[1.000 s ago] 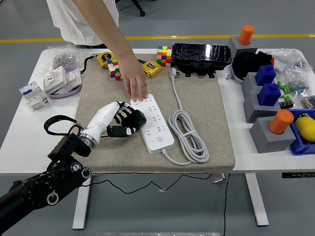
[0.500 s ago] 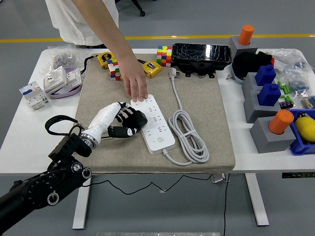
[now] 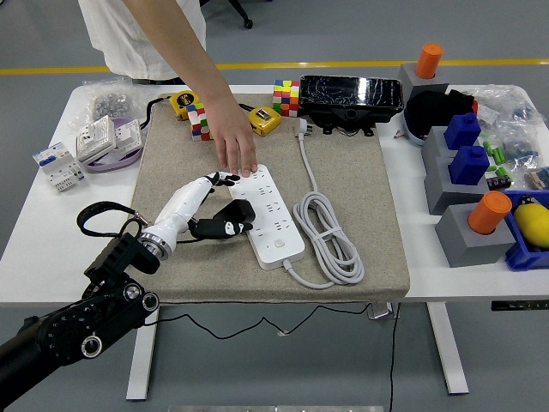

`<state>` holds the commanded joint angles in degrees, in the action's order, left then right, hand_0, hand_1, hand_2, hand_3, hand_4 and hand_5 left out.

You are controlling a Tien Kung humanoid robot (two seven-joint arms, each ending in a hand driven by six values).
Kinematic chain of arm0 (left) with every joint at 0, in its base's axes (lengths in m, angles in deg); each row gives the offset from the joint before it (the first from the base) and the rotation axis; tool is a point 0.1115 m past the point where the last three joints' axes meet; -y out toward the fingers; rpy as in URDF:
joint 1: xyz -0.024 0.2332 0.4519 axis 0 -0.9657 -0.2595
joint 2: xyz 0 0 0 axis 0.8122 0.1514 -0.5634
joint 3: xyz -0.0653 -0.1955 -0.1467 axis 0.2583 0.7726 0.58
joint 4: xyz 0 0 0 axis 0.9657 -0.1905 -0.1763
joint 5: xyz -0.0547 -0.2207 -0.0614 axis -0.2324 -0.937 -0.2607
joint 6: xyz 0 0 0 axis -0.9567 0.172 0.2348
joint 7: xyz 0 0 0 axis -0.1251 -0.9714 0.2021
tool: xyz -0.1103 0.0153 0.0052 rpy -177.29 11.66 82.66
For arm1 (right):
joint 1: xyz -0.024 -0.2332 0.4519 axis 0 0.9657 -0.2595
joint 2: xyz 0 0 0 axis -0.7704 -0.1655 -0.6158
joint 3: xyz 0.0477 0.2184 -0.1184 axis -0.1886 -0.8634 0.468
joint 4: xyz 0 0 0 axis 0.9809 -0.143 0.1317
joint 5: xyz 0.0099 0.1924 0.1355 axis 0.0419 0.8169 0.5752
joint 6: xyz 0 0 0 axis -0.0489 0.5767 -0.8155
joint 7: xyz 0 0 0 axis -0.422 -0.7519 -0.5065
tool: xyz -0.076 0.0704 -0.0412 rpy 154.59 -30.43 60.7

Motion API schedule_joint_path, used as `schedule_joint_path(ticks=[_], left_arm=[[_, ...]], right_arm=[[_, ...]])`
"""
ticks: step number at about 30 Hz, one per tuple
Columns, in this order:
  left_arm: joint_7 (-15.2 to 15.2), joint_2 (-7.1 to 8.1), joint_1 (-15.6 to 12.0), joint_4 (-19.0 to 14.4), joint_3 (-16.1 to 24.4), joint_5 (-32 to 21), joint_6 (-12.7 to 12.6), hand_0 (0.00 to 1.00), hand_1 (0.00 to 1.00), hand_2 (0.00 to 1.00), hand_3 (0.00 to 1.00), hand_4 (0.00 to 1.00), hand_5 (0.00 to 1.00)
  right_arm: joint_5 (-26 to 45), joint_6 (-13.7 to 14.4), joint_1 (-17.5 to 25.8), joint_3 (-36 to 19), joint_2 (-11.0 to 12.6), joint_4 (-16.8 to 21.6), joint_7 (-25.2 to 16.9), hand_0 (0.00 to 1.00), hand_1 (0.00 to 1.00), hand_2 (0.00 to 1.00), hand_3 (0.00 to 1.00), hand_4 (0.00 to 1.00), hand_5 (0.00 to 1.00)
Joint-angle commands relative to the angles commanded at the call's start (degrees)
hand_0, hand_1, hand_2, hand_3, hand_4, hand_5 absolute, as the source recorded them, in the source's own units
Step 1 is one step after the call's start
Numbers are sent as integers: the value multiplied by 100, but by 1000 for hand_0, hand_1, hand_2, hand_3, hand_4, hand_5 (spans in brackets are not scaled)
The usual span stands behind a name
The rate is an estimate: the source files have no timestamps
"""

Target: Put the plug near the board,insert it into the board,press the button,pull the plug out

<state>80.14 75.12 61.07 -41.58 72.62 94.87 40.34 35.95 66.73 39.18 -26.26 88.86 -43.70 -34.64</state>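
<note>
Left hand spread beside the board, black plug against it (person's hand pinning the far end).

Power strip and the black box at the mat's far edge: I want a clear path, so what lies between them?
In the head view, only the strip's own white cable and its plug cross the bare mat between the power strip and the black box.
</note>
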Motion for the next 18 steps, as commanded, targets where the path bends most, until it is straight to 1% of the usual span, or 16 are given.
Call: schedule_joint_path(ticks=[1, 3, 4, 6, 9, 10, 14, 16, 18], left_arm=[[40, 14, -15, -52, 13, -31, -22, 747, 820, 786, 796, 998, 327], [235, 85, -74, -233, 26, -153, -167, 747, 820, 786, 796, 998, 327], [305, 118, -102, -305, 27, -178, -229, 734, 801, 766, 765, 949, 410], [490, 239, -212, -538, 23, -209, -421, 734, 801, 766, 765, 949, 410], [635, 406, -389, -803, 32, -92, -614, 734, 801, 766, 765, 949, 410], [653, 471, -452, -887, 30, -32, -657, 755, 810, 782, 756, 900, 420], [633, 705, -635, -1088, -78, 113, -674, 755, 810, 782, 756, 900, 420], [602, 756, -679, -1101, -151, 124, -645, 769, 822, 790, 765, 892, 425], [537, 773, -718, -1050, -239, 154, -545, 769, 822, 790, 765, 892, 425]], right_arm=[[-2, 0, -2, -2, -1, -3, 2, 578, 646, 662, 556, 904, 432], [-3, 0, -4, -2, 1, -2, 1, 578, 646, 662, 556, 904, 432], [-5, -1, -6, -3, 1, -3, 1, 579, 646, 660, 556, 904, 432], [-8, 0, -11, -11, 1, -2, 1, 579, 646, 660, 556, 904, 432], [-13, -1, -12, -10, 1, -4, 1, 579, 646, 660, 556, 904, 432], [-11, -1, -10, -10, 0, -4, 0, 579, 646, 658, 556, 904, 432], [-19, -3, -8, -16, -7, -10, 0, 579, 646, 658, 556, 904, 432], [-20, -5, -6, -14, -9, -10, -1, 577, 645, 656, 556, 903, 431], [-20, 19, -9, 0, -12, -9, -38, 577, 645, 656, 556, 903, 431]])
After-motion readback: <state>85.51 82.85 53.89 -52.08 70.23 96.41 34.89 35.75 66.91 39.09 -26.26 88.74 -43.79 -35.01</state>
